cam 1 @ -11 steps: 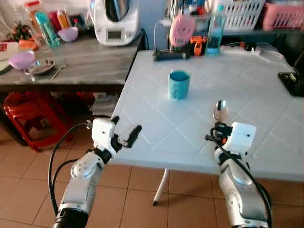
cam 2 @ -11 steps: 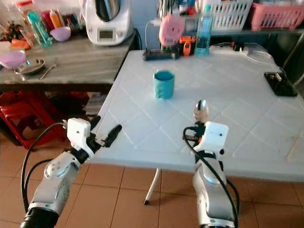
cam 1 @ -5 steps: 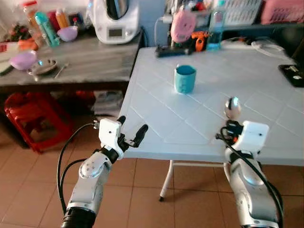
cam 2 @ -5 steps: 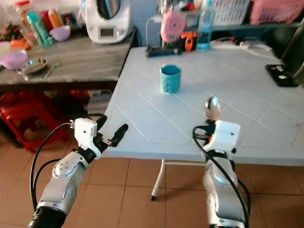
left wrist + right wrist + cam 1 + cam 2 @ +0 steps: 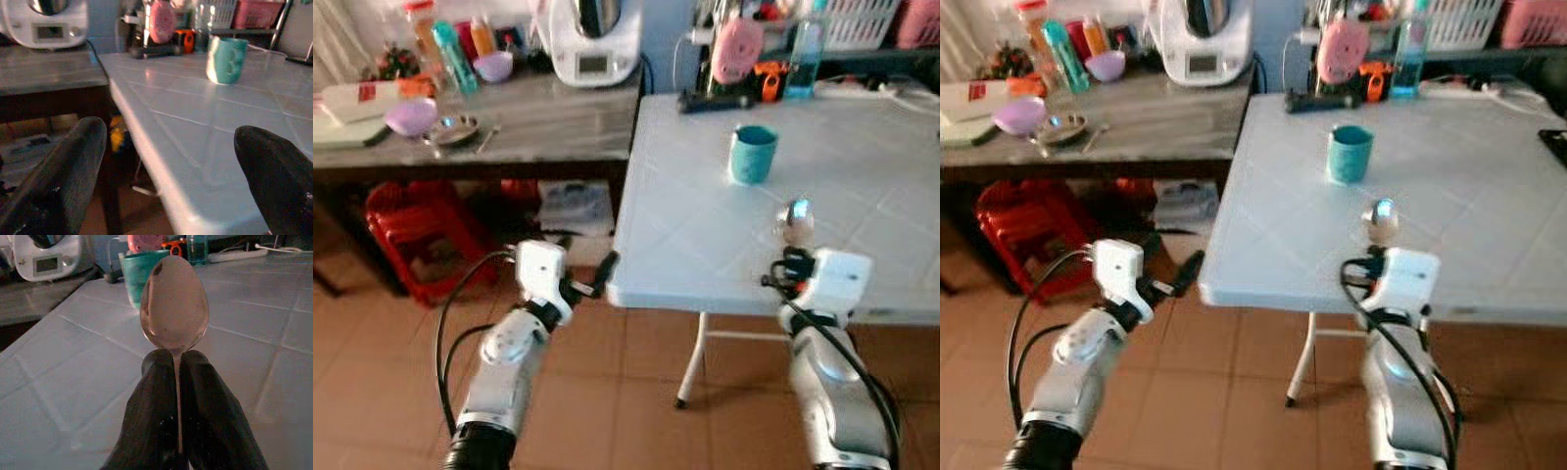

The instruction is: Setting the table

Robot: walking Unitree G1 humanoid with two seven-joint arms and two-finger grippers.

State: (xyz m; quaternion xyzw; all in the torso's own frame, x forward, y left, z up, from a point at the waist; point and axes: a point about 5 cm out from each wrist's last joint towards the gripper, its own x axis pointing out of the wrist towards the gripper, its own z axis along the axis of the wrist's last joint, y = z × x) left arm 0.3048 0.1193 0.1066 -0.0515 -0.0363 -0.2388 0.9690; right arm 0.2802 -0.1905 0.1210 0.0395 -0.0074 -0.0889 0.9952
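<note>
Soft daylight is washing the glossy white tiled tabletop, glaring off it. A bright highlight is glinting on the shiny metal spoon bowl. Wrist views are looking dim, and close black fingers are blurring.

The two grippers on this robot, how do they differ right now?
The right gripper is shut on a spoon, bowl pointing up; the left gripper is open and holds nothing. The right gripper is at the white table's near edge, while the left gripper is by its corner, over the tiled floor. Both have two black fingers and point toward the table.
</note>
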